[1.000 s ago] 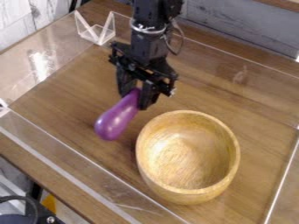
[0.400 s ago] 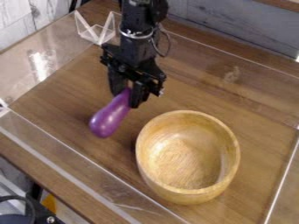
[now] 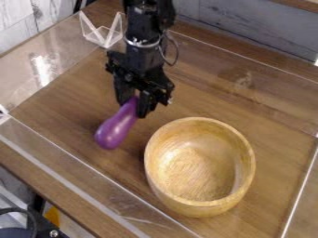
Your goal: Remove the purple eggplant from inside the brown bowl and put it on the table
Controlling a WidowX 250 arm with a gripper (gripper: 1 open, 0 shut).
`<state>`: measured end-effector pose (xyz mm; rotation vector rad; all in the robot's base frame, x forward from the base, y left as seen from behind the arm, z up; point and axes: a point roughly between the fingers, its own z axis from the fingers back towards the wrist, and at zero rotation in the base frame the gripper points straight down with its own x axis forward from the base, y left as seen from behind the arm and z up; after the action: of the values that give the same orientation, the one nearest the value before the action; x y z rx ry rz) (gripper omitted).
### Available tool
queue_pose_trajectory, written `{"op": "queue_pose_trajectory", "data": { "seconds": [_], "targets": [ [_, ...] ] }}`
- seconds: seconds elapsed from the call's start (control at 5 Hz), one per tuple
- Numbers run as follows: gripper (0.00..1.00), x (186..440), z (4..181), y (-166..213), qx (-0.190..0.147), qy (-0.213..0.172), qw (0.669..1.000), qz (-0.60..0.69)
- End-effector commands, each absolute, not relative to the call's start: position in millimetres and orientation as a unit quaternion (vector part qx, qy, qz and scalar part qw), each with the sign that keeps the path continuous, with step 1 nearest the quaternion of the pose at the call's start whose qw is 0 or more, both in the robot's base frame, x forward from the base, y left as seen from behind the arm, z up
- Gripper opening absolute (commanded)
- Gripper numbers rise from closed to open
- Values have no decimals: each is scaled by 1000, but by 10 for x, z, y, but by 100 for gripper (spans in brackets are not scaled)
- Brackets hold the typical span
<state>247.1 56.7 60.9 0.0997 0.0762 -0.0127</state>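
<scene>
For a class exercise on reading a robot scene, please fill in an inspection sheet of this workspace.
Surface: brown wood-grain table, clear walls at its edges
Job's things: purple eggplant out of the brown bowl, at the gripper; touching the table or not, cannot tell
Clutter: clear angular object near the far-left corner
Gripper: fingers at the eggplant's upper end
Cables: dark cable by the arm
Surroundings: grey panel behind
</scene>
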Motion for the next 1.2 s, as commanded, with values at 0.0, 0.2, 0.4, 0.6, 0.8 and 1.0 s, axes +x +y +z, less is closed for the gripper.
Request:
{"op": "queue_pose_trajectory", "data": {
  "seconds": [0.0,0.2,0.4,0.6,0.8,1.0],
  "targets": [
    [0,2495,612,621,55,22,998,-6],
    [0,2486,562,635,57,18,998,-11],
    [0,2482,542,638,56,12,998,-14],
    [0,2485,539,631,54,6,998,-15],
    [0,2490,539,628,52,-1,999,-15],
    [0,2497,545,624,51,-8,999,-16]
  ]
}}
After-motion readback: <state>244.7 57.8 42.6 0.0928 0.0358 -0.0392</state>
